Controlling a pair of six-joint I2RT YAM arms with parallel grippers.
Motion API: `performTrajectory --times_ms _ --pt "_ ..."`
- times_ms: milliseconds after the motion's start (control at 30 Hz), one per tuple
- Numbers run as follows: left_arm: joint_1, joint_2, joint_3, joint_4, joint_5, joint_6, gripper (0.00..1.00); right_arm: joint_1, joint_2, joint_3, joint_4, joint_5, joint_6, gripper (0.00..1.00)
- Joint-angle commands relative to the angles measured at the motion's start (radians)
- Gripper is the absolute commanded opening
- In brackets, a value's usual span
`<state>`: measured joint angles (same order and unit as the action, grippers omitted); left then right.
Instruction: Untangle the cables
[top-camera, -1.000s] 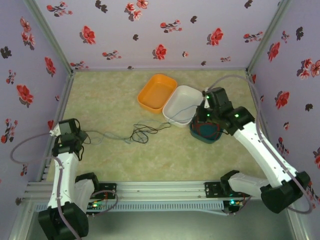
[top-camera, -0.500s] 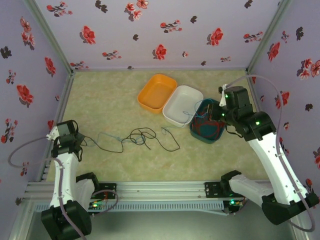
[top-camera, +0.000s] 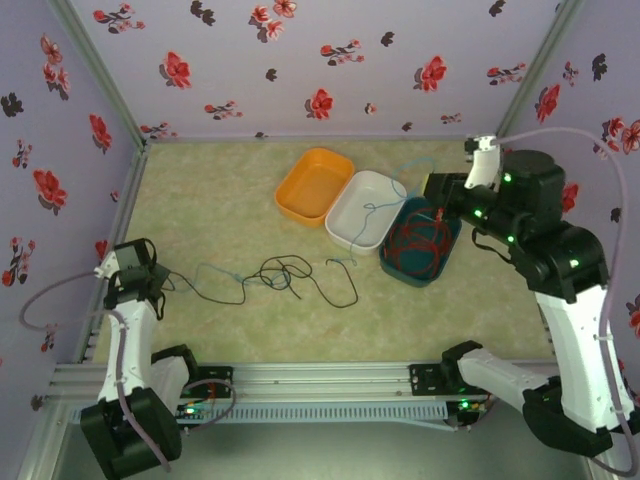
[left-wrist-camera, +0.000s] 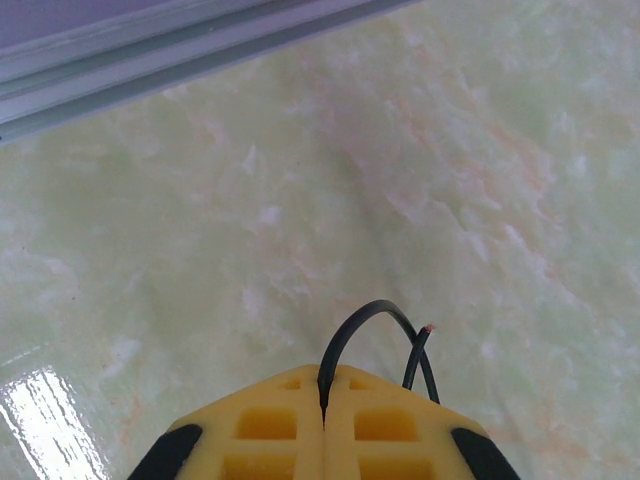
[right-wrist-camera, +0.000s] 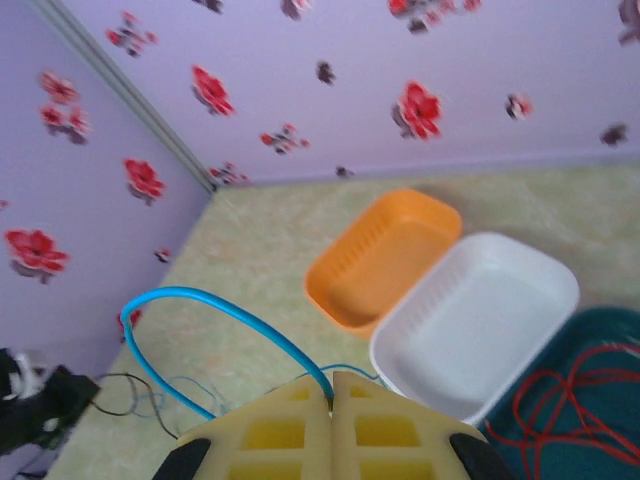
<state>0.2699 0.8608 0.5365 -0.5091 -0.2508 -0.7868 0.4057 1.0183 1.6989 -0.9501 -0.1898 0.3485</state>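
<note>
The left tool (left-wrist-camera: 323, 378) is pinching the thin black cable (left-wrist-camera: 362, 312) low on the pale marbled bench (top-camera: 220, 190); the right tool (right-wrist-camera: 331, 380) is clamping the thin blue cable (right-wrist-camera: 215, 305) high, their tangle (top-camera: 280, 271) lying between.

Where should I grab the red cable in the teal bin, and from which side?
Probably an outer loop of the red cable, from straight above: it lies coiled loosely inside the teal bin, whose walls would block a sideways approach.

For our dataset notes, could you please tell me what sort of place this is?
Probably a staged robot test cell: flower-papered walls box in a marbled tabletop, and two arms are bolted to an aluminium rail at its near edge.
</note>
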Motion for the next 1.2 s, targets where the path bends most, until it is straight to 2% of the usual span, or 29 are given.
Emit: performTrajectory --times_ms 0,333,467,600,833,1000,1167 --pt "0.011 0.029 -0.004 0.051 0.005 0.004 0.0 -0.003 -0.006 0.073 -0.001 -0.041 -0.038 0.0" --pt "0.029 0.04 -0.001 0.053 0.003 0.029 0.0 -0.003 0.004 0.164 0.042 -0.005 -0.064 0.0" --pt "0.047 0.042 -0.009 0.051 0.003 0.037 0.0 -0.003 0.022 0.254 0.043 0.014 -0.08 0.0" --pt "0.056 0.047 -0.021 0.062 0.005 0.035 0.0 -0.002 -0.007 0.293 0.139 0.019 -0.069 0.0" --pt "0.06 0.068 -0.032 0.088 0.035 0.039 0.0 -0.002 -0.02 0.321 0.281 -0.058 -0.027 0.0" --pt "0.06 0.059 -0.031 0.096 0.077 0.042 0.0 -0.002 0.074 0.346 0.226 -0.029 -0.024 0.0" --pt "0.06 0.015 -0.024 0.106 0.168 0.055 0.0 -0.003 0.148 0.282 0.22 0.002 -0.027 0.0"
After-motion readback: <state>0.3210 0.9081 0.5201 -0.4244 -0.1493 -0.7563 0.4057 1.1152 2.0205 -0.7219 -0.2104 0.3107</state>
